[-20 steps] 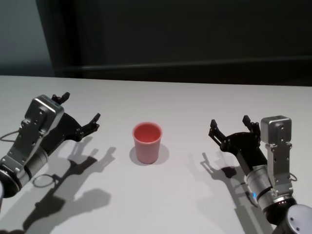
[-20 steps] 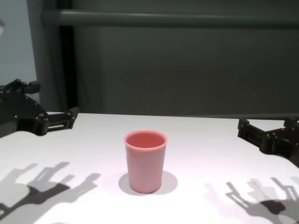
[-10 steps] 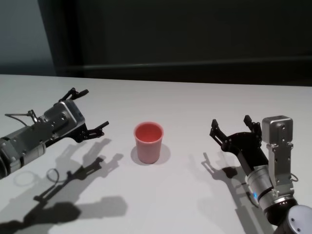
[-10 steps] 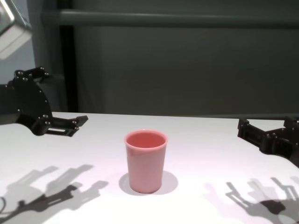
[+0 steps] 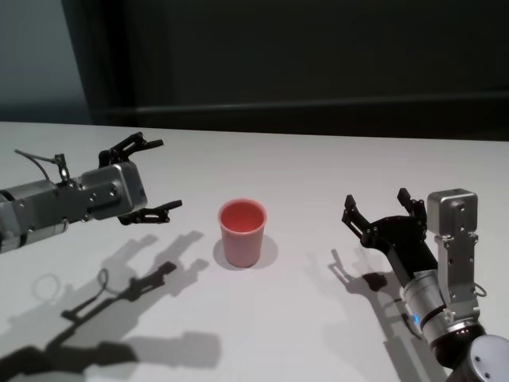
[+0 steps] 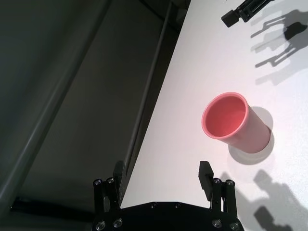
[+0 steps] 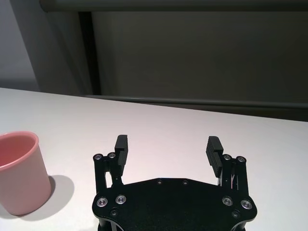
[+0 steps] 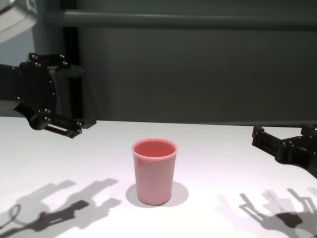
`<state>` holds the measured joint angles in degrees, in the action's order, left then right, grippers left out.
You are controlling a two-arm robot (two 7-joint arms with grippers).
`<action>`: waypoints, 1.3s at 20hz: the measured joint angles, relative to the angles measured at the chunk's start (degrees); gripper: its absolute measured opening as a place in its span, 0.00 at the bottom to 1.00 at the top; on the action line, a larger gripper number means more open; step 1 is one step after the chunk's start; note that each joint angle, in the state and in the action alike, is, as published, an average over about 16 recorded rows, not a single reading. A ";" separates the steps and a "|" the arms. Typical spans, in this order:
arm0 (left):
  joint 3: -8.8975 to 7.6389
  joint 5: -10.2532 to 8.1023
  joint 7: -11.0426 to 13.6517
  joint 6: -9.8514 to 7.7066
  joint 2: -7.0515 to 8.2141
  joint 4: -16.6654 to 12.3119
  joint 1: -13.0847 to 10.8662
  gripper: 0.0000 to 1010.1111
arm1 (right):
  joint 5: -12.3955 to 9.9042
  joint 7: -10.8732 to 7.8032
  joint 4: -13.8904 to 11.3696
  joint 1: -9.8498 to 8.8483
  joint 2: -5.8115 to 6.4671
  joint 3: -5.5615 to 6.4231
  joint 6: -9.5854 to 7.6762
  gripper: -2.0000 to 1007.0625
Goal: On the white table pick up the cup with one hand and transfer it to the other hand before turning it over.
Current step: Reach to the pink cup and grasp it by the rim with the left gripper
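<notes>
The pink cup (image 5: 242,232) stands upright, mouth up, in the middle of the white table (image 5: 302,163). It also shows in the chest view (image 8: 154,171), the left wrist view (image 6: 233,122) and the right wrist view (image 7: 19,171). My left gripper (image 5: 165,175) is open and empty. It hovers above the table to the cup's left, pointing at it with a gap between them (image 6: 162,171). My right gripper (image 5: 375,200) is open and empty, low over the table to the cup's right (image 7: 167,144).
A dark grey wall with a horizontal bar (image 8: 173,20) runs behind the table's far edge. A thin cable loops off my left forearm (image 5: 36,163). Shadows of both arms lie on the table (image 8: 223,148) near its front.
My left arm has swung toward the cup, its wrist turning so the open fingers face the cup. The cup and the right arm have not moved.
</notes>
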<state>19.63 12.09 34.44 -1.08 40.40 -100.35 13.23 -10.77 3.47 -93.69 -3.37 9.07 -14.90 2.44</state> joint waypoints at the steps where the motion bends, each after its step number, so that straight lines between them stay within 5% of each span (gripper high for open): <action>1: 0.59 0.21 1.03 0.08 0.60 -0.14 0.89 0.99 | 0.00 0.00 0.00 0.00 0.00 0.00 0.00 0.99; 13: 8.66 4.87 11.81 1.17 4.62 0.46 12.16 0.99 | 0.00 0.00 0.00 0.00 0.00 0.00 0.00 0.99; 26: 17.32 11.84 20.33 5.64 4.77 3.24 22.86 0.99 | 0.00 0.00 0.00 0.00 0.00 0.00 0.00 0.99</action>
<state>36.95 23.93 54.77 4.56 45.16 -97.11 36.10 -10.77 3.47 -93.69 -3.37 9.07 -14.90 2.44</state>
